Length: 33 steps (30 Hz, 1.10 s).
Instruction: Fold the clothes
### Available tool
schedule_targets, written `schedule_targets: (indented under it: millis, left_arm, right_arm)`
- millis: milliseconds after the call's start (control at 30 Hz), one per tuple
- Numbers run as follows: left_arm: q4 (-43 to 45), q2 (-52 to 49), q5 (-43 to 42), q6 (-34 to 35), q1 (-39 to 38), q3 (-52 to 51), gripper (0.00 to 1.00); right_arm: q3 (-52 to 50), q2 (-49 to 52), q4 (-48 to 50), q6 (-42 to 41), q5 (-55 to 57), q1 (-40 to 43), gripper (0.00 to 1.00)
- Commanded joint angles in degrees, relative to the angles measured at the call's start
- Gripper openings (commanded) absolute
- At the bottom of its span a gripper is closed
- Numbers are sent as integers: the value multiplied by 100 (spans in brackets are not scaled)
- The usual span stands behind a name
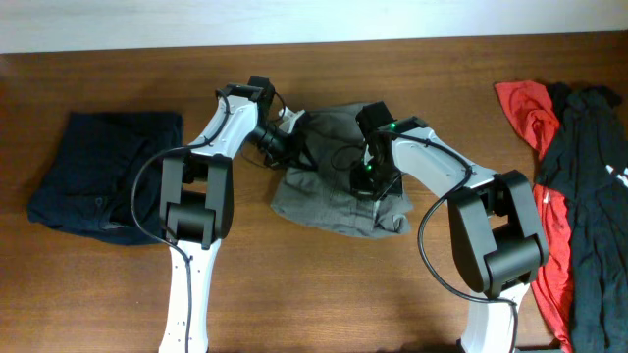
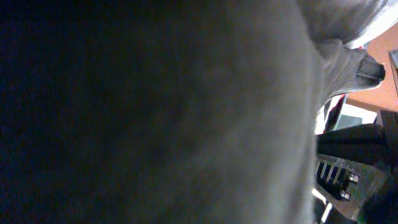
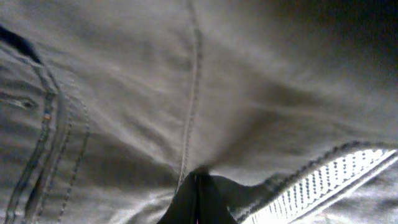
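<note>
The clothes (image 1: 324, 204), a wrinkled grey-khaki garment, lie bunched at the table's middle. My left gripper (image 1: 287, 140) is at its upper left corner, where the cloth is gathered up against it. In the left wrist view the grey cloth (image 2: 186, 112) covers nearly everything and hides the jaws. My right gripper (image 1: 365, 181) presses down on the garment's middle. In the right wrist view its dark fingers (image 3: 198, 186) are shut together, pinching the cloth (image 3: 124, 93) at a stitched seam, beside a pocket edge and a white mesh lining (image 3: 323, 180).
A dark navy garment (image 1: 103, 176) lies folded at the left. Red (image 1: 530, 118) and black (image 1: 594, 196) garments lie heaped at the right edge. The wooden table (image 1: 324, 294) shows bare in front of the arms.
</note>
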State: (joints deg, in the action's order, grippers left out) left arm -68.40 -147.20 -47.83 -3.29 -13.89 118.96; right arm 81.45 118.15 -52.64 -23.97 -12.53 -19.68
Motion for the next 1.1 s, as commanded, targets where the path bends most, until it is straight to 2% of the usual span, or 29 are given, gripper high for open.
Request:
schedule_targets:
  millis: [0, 267, 433, 500, 767, 967, 1000, 1033, 1067]
  left_arm:
    - [-455, 216, 160, -608, 225, 96, 0]
    - [-1655, 1681, 205, -1845, 1102, 570, 0]
    - [-2083, 2511, 328, -2343, 2175, 651, 0]
    - [-2109, 2673, 330, -2343, 2594, 651, 0]
    - [-1958, 2564, 769, -2341, 4465, 649, 0]
    - [-1847, 2118, 1088, -2341, 5128, 645, 1]
    - [-1797, 2026, 1088, -2339, 5198, 645, 4]
    - [-1735, 1943, 1099, -2339, 5248, 645, 13]
    - [-1624, 1829, 1180, -2332, 5322, 645, 35]
  right_arm:
    - [-7, -273, -457, 197, 293, 26, 4]
    - [348, -1886, -901, 400, 435, 26, 5]
    - [417, -2695, -894, 393, 442, 26, 5]
    - [437, -2848, -896, 374, 442, 26, 5]
    - [442, -3064, -962, 238, 420, 24, 5]
    - [442, -3069, -990, 223, 420, 20, 5]
    - [442, -3069, -1005, 223, 420, 20, 5]
    - [442, -3069, -1025, 223, 420, 20, 5]
    - [442, -3069, -1071, 223, 420, 20, 5]
